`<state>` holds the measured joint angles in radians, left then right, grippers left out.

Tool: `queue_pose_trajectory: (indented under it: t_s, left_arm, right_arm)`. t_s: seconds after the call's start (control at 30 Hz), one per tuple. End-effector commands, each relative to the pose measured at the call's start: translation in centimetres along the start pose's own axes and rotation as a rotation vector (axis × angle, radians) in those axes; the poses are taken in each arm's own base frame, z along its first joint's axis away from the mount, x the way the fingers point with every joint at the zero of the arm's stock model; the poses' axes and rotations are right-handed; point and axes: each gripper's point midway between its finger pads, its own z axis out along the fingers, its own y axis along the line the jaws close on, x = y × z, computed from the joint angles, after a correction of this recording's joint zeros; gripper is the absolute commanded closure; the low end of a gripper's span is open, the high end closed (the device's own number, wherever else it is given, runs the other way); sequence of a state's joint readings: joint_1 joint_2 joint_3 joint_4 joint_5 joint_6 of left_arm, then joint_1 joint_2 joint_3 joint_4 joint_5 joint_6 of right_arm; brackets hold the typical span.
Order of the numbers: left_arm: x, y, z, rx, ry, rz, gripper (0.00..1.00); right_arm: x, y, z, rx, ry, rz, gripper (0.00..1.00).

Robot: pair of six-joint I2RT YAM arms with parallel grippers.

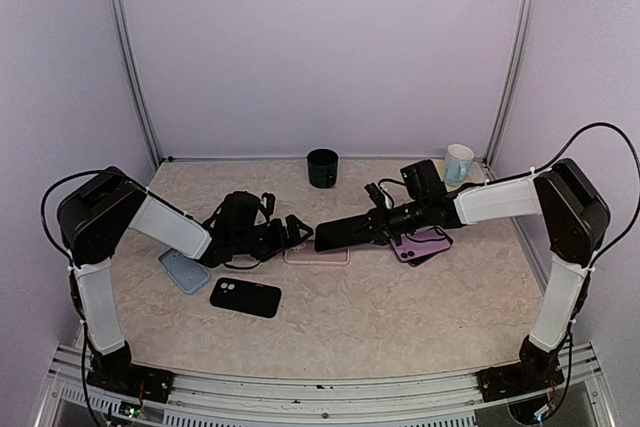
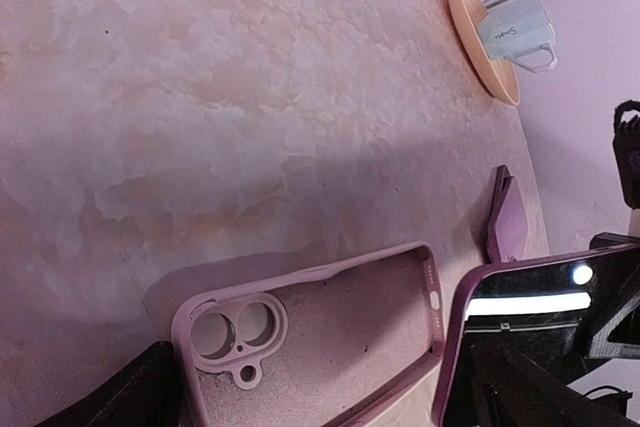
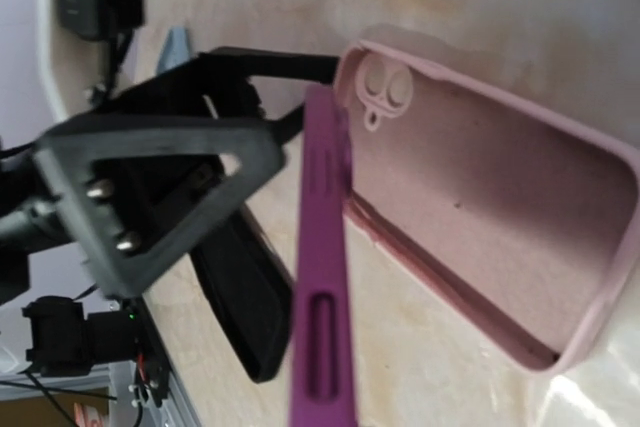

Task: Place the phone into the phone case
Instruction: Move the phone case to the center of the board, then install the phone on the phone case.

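The empty pink phone case (image 1: 318, 255) lies flat, open side up, mid-table; it also shows in the left wrist view (image 2: 320, 337) and the right wrist view (image 3: 500, 207). My right gripper (image 1: 385, 219) is shut on the phone (image 1: 345, 232), which has a purple edge and a dark screen. It holds the phone tilted on edge just above the case's right side (image 2: 530, 337) (image 3: 322, 277). My left gripper (image 1: 298, 230) is open at the case's camera-hole end. One of its fingers (image 3: 280, 62) touches that corner.
A black case (image 1: 245, 297) and a blue case (image 1: 183, 270) lie front left. Purple cases (image 1: 422, 244) lie under the right arm. A black cup (image 1: 322, 167) and a white mug (image 1: 459, 162) on a saucer stand at the back.
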<state>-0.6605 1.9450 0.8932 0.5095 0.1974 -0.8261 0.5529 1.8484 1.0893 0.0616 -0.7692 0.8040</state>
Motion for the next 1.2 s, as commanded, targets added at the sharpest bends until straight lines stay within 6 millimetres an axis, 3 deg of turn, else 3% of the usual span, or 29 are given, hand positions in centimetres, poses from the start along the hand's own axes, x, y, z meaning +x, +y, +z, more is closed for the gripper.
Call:
queue_pose_trajectory:
  t_s: [0.0,0.43,0.83,1.17]
  left_arm:
    - [1.7,-0.1,0.9,0.018,0.055,-0.015,0.01]
    - [1.7,-0.3,1.4,0.025,0.059,-0.006,0.01]
    - [1.6,-0.5,1.6,0.031,0.063,-0.005,0.01]
    - [1.5,-0.8,1.7,0.039,0.062,-0.003,0.01]
  right_arm:
    - [-0.8,0.2,0.2,-0.03,0.008,-0.02,1.0]
    - [-1.3,-2.4,1.1,-0.026,0.047,0.02,1.0]
    - [-1.9,-1.5,1.8,-0.089,0.074,0.046,1.0]
    - [-1.0,-2.0,3.2,-0.123,0.128,0.105,1.0]
